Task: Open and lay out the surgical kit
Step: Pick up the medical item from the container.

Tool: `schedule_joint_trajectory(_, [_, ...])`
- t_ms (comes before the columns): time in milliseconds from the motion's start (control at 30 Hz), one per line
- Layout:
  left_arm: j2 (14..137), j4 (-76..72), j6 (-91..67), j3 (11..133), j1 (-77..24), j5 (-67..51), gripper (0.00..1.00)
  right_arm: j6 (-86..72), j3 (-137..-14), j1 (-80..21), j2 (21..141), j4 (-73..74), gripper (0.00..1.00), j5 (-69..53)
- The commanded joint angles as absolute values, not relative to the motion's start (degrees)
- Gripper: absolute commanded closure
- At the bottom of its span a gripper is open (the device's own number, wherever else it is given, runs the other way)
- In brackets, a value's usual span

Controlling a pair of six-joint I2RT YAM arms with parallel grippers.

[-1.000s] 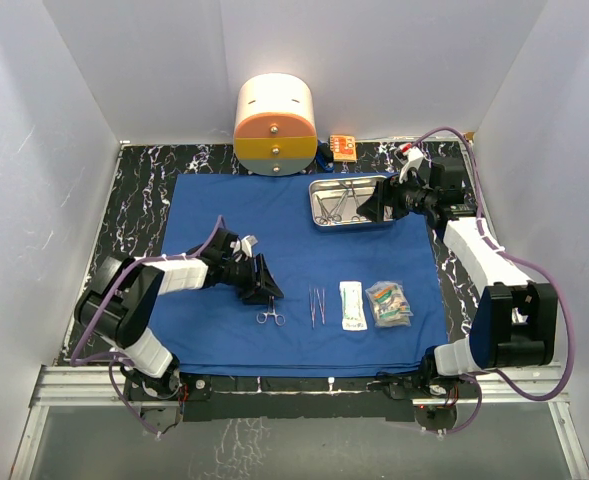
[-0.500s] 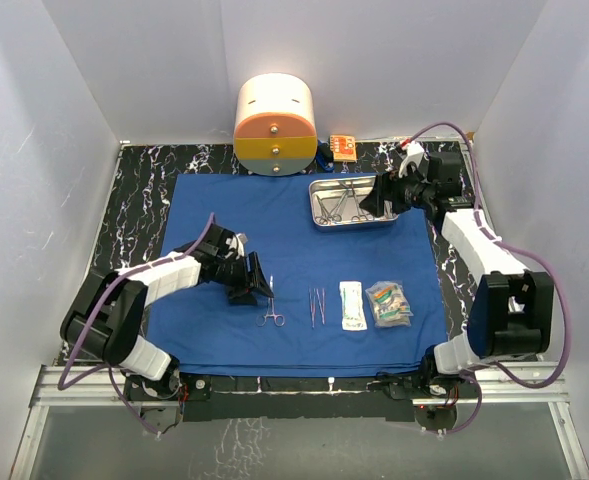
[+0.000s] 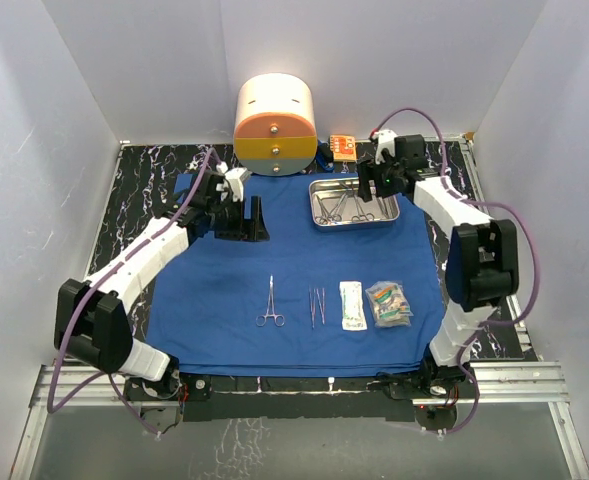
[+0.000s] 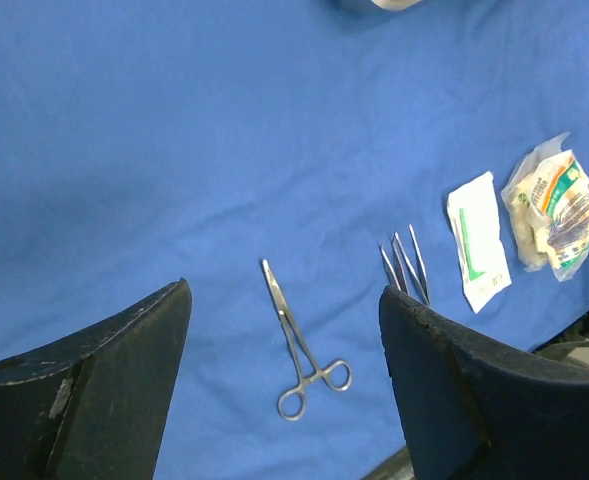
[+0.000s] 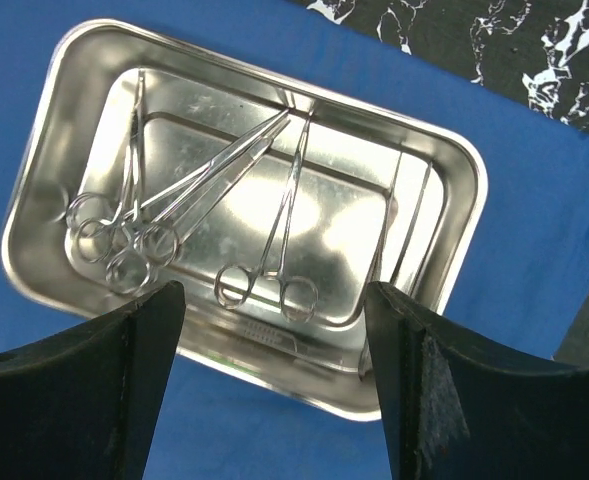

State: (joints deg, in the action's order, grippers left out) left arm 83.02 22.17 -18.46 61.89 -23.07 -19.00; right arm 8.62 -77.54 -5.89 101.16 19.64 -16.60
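Four kit pieces (image 3: pixel 270 303) lie in a row on the blue cloth (image 3: pixel 214 290) on the arms' side of the steel tray (image 3: pixel 354 226), while the left gripper (image 4: pixel 284 295) and right gripper (image 5: pixel 272 290) both have their jaws apart and empty, the right above the tray, probably to lift out its next forceps (image 5: pixel 284 220).

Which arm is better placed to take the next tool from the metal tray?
The right. Its fingers hang open directly over the tray; the left fingers are off over the blue cloth.

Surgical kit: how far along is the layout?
Done: blue cloth spread; forceps, tweezers and two packets lined up near its front edge. In hand: nothing; left fingers and right fingers are open, the right over the steel tray. Left: several ring-handled instruments lie in the tray.
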Motion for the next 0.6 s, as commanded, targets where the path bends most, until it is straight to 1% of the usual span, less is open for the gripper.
schedule_joint_trajectory(0, [84.35, 27.82, -7.50, 70.49, -22.85, -17.98, 0.24, 9.85, -84.65, -8.22, 106.37, 20.97, 0.30, -8.47])
schedule_joint_trajectory(100, [86.63, 29.26, -5.55, 74.55, -22.77, -17.24, 0.23, 10.66, -88.43, -9.56, 110.62, 22.73, 0.34, -5.19])
schedule_joint_trajectory(233, [87.87, 27.68, -4.57, 76.16, -22.85, -19.00, 0.22, 10.80, -92.75, -9.97, 115.22, 23.77, 0.39, -2.39])
schedule_joint_trajectory(400, [88.54, 24.68, -5.28, 74.86, -22.77, -22.85, 0.22, 10.96, -97.26, -9.99, 120.27, 25.40, 0.47, 1.88])
schedule_joint_trajectory(567, [88.48, 22.02, -5.92, 72.81, -22.79, -23.76, 0.22, 12.10, -100.79, -9.98, 124.28, 26.57, 0.53, 5.46])
